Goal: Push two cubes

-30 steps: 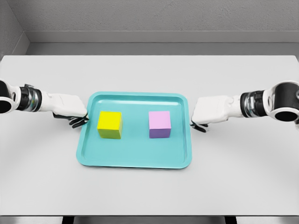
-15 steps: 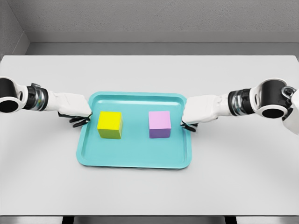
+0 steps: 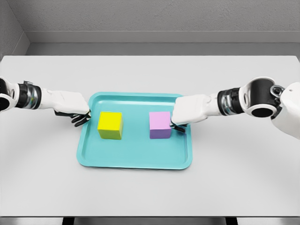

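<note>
Cubes look rigid, light, likely slide easily on smooth tray (image 3: pixel 136 159). Right hand (image 3: pixel 180 123) curled, empty, touching pink cube (image 3: pixel 160 124) side. Left hand (image 3: pixel 77 115) curled, empty, just beside yellow cube (image 3: pixel 110 125). Push flat faces mid-height.

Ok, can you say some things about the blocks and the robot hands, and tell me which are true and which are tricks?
1. The yellow cube and the pink cube both sit in the teal tray. True.
2. The cubes are touching each other. False: bare tray shows between them.
3. The right hand is at the pink cube's side. True.
4. The left hand holds the yellow cube. False: it is beside the tray's left rim, apart from the cube.
</note>
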Controlling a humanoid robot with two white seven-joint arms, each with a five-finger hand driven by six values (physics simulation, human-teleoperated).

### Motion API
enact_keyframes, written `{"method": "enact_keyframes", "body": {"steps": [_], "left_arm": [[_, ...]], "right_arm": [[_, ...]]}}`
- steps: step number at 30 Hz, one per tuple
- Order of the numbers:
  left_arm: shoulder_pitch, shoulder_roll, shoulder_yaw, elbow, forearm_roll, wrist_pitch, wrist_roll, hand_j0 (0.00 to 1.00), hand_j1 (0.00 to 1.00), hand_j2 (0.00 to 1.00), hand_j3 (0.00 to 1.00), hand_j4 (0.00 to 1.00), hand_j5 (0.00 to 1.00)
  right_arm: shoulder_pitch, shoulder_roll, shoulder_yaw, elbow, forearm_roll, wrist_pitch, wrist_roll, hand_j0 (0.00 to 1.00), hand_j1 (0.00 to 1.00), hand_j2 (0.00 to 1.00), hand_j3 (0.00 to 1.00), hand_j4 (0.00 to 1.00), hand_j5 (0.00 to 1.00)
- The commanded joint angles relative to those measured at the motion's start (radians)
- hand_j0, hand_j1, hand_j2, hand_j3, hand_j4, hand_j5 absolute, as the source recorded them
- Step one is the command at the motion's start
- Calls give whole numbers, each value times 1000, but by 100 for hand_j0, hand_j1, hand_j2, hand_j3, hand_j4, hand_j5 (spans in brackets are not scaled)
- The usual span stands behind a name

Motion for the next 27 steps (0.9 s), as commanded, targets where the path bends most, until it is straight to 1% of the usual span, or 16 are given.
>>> {"method": "enact_keyframes", "body": {"steps": [1,4,10,11,14,16,17,18,19,20,21,23,25,27], "left_arm": [[0,-28,-1,0,2,2,0,9,9,9,9,9,9],[0,-42,-2,0,1,2,0,9,9,9,9,9,9],[0,-68,-5,0,-1,2,0,9,9,9,9,9,9],[0,-71,-5,0,1,2,0,9,9,9,9,9,9],[0,-76,-5,0,1,2,0,9,9,9,9,9,9],[0,-77,-4,0,2,2,0,9,9,9,9,9,9],[0,-77,-4,0,2,2,0,9,9,9,9,9,9],[0,-83,-4,-2,5,2,0,9,9,9,9,9,9],[0,-82,-4,3,4,2,0,10,10,10,10,10,10],[0,-74,-4,1,4,2,0,11,11,11,11,11,11],[2,-71,-5,-2,7,2,0,13,13,13,13,13,13],[2,-64,-8,-23,8,2,0,13,13,13,13,13,13],[2,-8,-19,-88,14,2,0,13,13,13,13,13,13],[3,-5,-45,-114,19,2,0,13,13,13,13,13,13]], "right_arm": [[-2,11,5,0,-3,2,0,23,23,23,23,23,23],[-9,29,17,0,-3,2,0,23,23,23,23,23,23],[-23,32,10,0,-3,2,0,23,23,23,23,23,23],[-21,20,0,0,-6,2,0,23,23,23,23,23,23],[-3,-47,-87,0,-20,2,0,23,23,23,23,23,23],[12,-60,-101,3,-21,2,0,23,23,23,23,23,23],[17,-57,-95,18,-21,2,0,23,23,23,23,23,23],[21,-48,-85,51,-20,2,0,23,23,23,23,23,23],[29,-46,-64,67,-11,2,0,23,23,23,23,23,23],[26,-23,-23,74,-5,2,0,23,23,23,23,23,23],[21,-2,-3,89,-5,2,0,23,23,23,23,23,23],[17,12,20,101,-3,2,0,23,23,23,23,23,23],[15,51,31,123,29,2,0,23,23,23,23,23,23],[12,67,31,136,34,2,0,23,23,23,23,23,23]]}}
